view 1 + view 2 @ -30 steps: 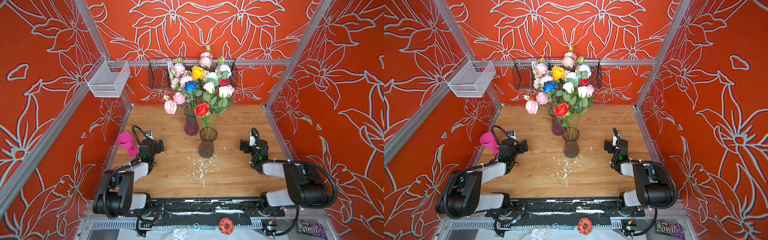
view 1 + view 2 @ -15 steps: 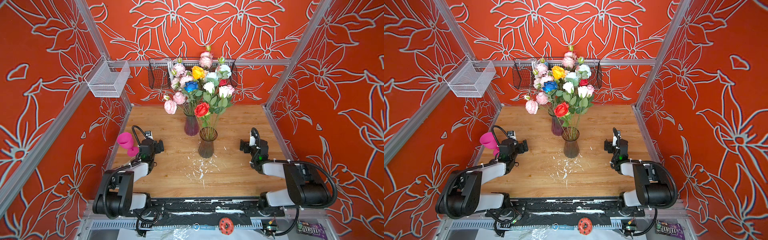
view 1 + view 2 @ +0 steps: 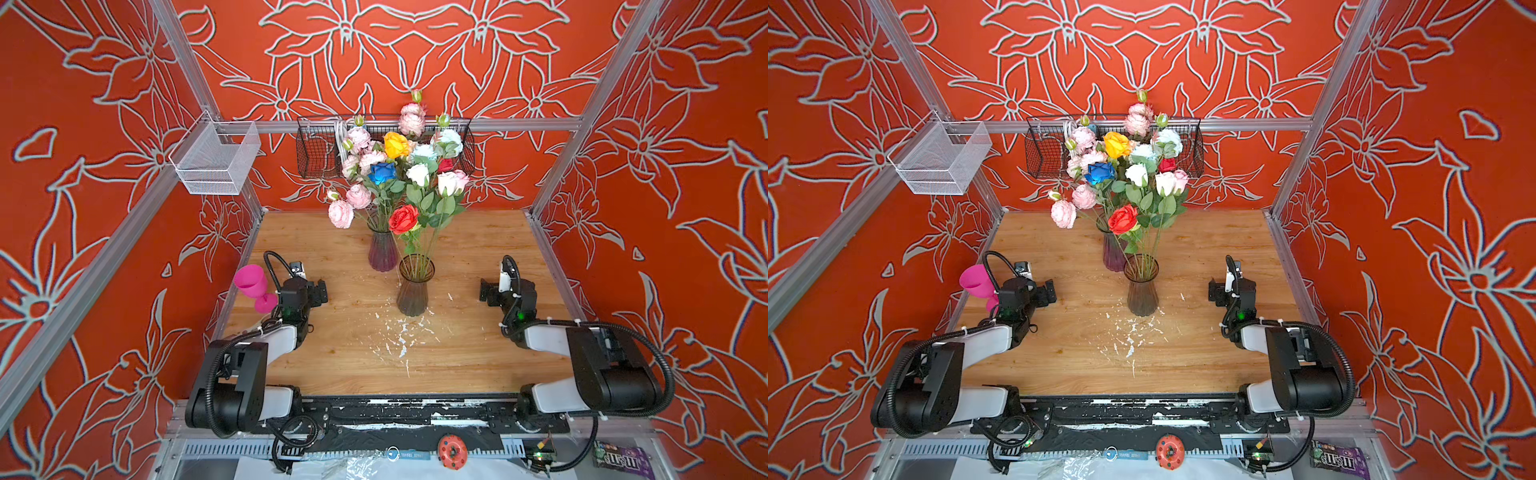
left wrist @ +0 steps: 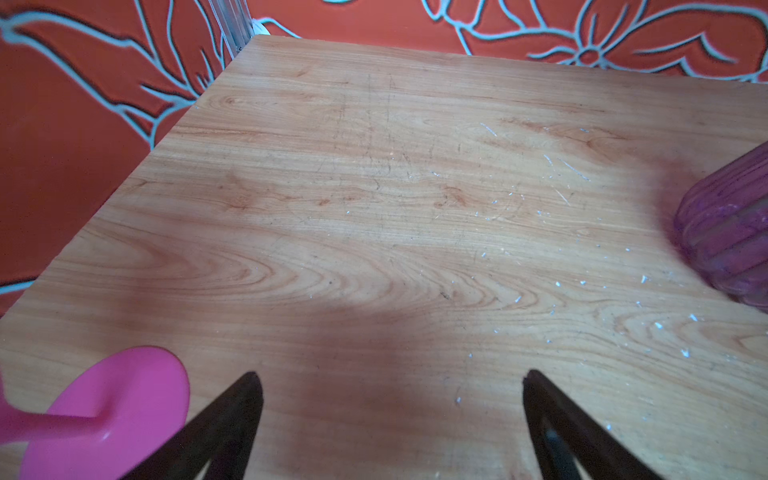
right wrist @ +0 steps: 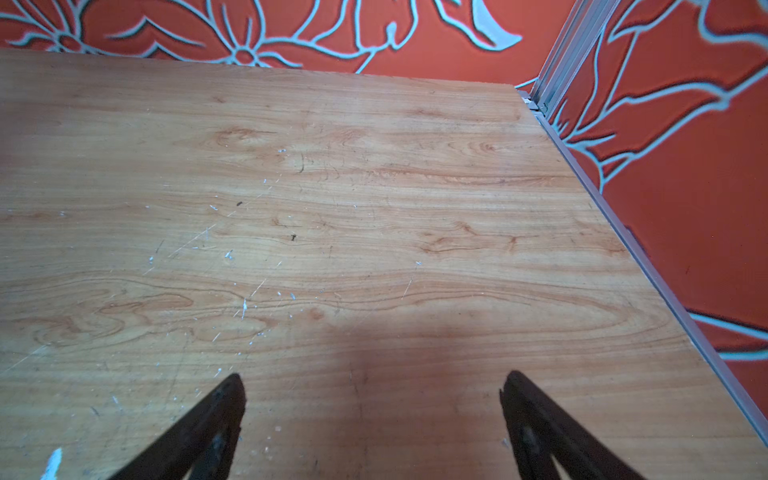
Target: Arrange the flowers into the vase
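wood-grain table (image 3: 332, 365) inside an orange booth, walls printed with pale flower outlines. clock face read off both top views, 12 = back wall.

- flowers (image 3: 399, 174): standing in two vases near table centre, heads bunched together above them. pink blooms toward 10–11, blue and orange mid-bunch, white ones toward 1, red rose lowest, just above the front vase.
- front vase (image 3: 413, 291): smoky glass, upright, about table centre, green stems inside.
- rear vase (image 3: 382, 251): purple, ribbed, upright, just beside the front one at its 11. touching or not: cannot tell.
- left gripper (image 3: 322, 291): at 9 of the front vase, well apart from it, low over bare wood. jaws spread wide, nothing between them, confirmed in the wrist view (image 4: 390, 374).
- right gripper (image 3: 486, 293): at 3 of the front vase, well apart. jaws equally wide, holding nothing, bare wood ahead (image 5: 370, 375).
- pink cup (image 3: 251, 282): at the table's 9 edge, just beside the left gripper, upright.
- white flecks (image 3: 399, 336): scattered at 6 of the front vase.
- black basket (image 3: 316, 153) on the back rail behind the blooms.
- white basket (image 3: 216, 162) on the rail at 10.
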Action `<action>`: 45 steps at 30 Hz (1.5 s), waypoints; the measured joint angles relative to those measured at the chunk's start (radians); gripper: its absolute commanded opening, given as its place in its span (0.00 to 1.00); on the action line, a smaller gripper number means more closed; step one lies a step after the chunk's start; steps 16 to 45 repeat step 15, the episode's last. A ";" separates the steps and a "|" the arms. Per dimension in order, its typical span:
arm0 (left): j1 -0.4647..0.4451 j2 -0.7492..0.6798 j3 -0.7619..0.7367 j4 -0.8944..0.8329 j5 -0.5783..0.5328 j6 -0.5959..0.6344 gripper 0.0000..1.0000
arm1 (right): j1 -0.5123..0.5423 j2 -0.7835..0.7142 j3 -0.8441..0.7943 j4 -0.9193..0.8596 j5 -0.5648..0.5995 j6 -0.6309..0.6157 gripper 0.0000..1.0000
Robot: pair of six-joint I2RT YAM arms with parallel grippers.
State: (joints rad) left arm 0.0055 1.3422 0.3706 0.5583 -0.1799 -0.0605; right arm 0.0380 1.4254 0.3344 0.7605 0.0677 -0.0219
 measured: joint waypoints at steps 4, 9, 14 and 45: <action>0.000 0.000 0.000 0.000 0.000 0.000 0.97 | 0.000 0.000 0.000 0.000 0.000 0.000 0.97; 0.000 0.000 0.000 0.000 0.001 0.000 0.97 | 0.000 0.000 0.000 0.000 0.000 0.000 0.97; 0.001 0.002 0.000 -0.002 0.005 0.000 0.97 | 0.000 0.000 0.000 0.000 0.000 0.000 0.97; 0.001 0.002 0.000 -0.002 0.006 0.000 0.97 | 0.000 0.000 0.000 0.000 0.000 0.000 0.98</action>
